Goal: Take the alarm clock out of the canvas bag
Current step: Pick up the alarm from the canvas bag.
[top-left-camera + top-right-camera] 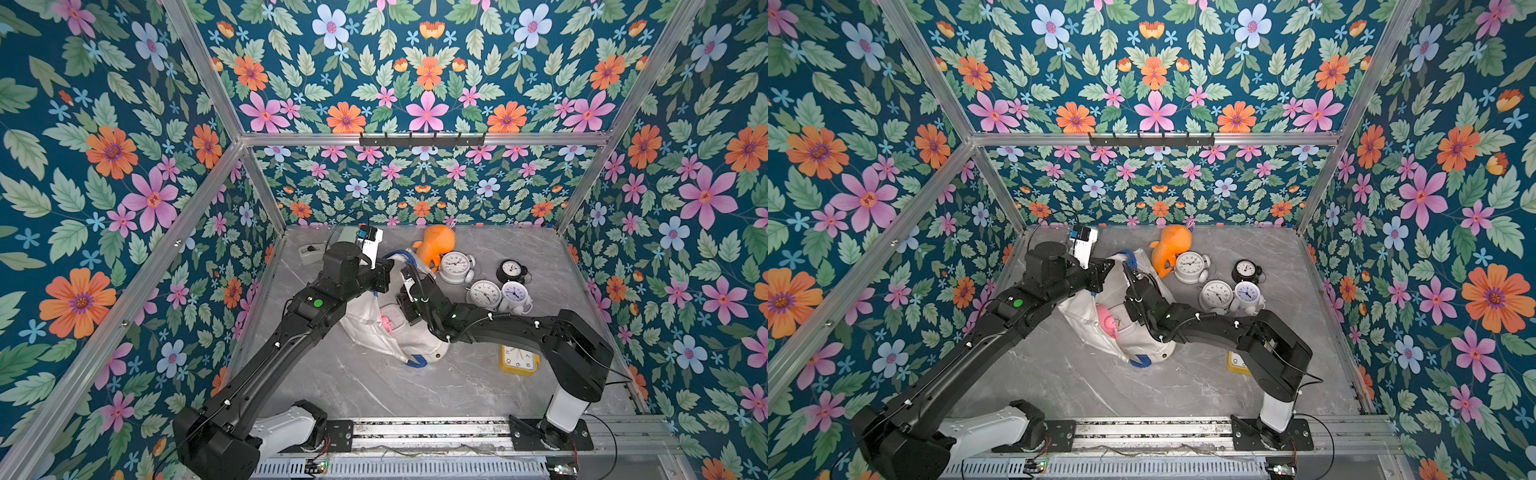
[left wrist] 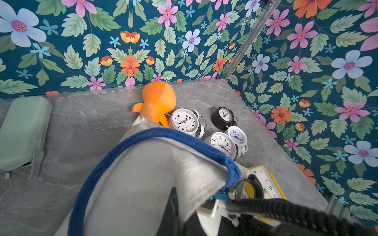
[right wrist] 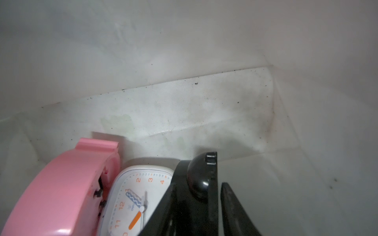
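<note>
In both top views the left gripper (image 1: 386, 270) (image 1: 1106, 266) is pinched shut on the far rim of the canvas bag (image 1: 361, 324) (image 1: 1079, 316), seemingly lifting its mouth for the other arm. A pink alarm clock (image 1: 386, 324) (image 1: 1106, 321) shows inside.

The left wrist view shows the blue strap handle (image 2: 143, 137) arching over raised canvas.

In the right wrist view the right gripper (image 3: 219, 190) sits deep in the bag, jaws narrowly apart. I cannot tell whether they pinch anything. Beside it a white square alarm clock (image 3: 139, 194) lies face up, twelve toward the pink alarm clock, which stands on edge, long axis toward the bag's bottom seam.
</note>
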